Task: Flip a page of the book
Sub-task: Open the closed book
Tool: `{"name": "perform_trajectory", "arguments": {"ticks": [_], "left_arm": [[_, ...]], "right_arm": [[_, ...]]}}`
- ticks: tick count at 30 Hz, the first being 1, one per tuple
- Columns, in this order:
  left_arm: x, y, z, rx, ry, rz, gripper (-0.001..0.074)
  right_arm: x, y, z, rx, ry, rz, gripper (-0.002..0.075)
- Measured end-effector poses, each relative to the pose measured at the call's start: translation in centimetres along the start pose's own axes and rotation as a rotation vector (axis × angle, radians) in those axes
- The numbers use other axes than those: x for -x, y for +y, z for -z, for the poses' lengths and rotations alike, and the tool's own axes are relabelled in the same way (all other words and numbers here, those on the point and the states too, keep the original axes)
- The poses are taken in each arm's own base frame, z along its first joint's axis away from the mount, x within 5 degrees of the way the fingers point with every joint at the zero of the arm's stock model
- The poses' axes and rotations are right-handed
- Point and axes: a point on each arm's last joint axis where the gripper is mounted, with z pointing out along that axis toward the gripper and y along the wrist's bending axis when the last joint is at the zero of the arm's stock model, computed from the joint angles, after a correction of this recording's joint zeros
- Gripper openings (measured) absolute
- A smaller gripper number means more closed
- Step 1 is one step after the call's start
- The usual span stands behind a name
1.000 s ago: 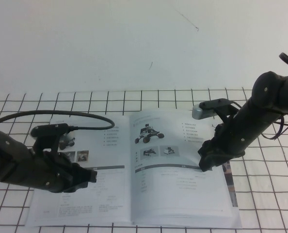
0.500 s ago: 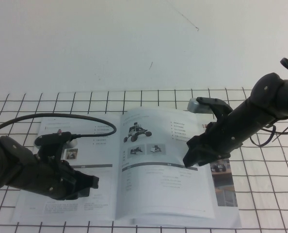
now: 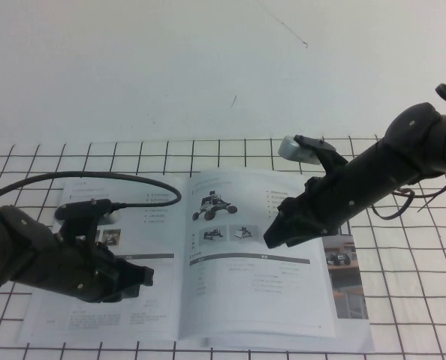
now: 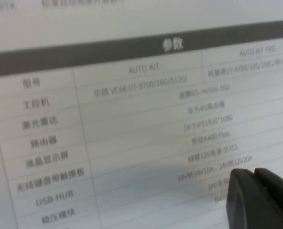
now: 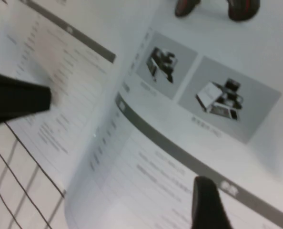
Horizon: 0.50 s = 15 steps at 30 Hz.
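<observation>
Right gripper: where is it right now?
High view: the right gripper is right of centre, low over the page on the book's right half, beside the small photos. The left gripper sits over the left-hand page.

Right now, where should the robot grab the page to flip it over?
Probably at the page's loose outer edge, coming from the robot's right, since it already bows up off the book there. The right gripper hovers over the page; the left gripper rests on the other side.
</observation>
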Motion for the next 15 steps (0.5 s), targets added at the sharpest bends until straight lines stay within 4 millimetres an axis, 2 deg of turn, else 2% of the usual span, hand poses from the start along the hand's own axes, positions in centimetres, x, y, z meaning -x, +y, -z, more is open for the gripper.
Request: {"name": "perform_trajectory", "arguments": {"ticks": [3, 7, 11, 15], "left_arm": [[0.9, -0.3, 0.8, 0.006, -0.047, -0.016, -0.0002], [1.7, 0.4, 2.2, 0.035, -0.123, 0.034, -0.0002], [2.2, 2.4, 2.9, 0.085, -0.157, 0.100, -0.0002], [2.2, 4.3, 2.8, 0.118, -0.153, 0.156, -0.0002]], "right_arm": [[0.1, 0.0, 0.6, -0.049, 0.067, 0.034, 0.0370], [0.6, 0.3, 1.3, -0.075, 0.112, 0.065, 0.0370], [0.9, 0.3, 1.6, -0.089, 0.107, 0.080, 0.0370], [1.3, 0.2, 1.6, -0.111, 0.073, 0.086, 0.0370]]}}
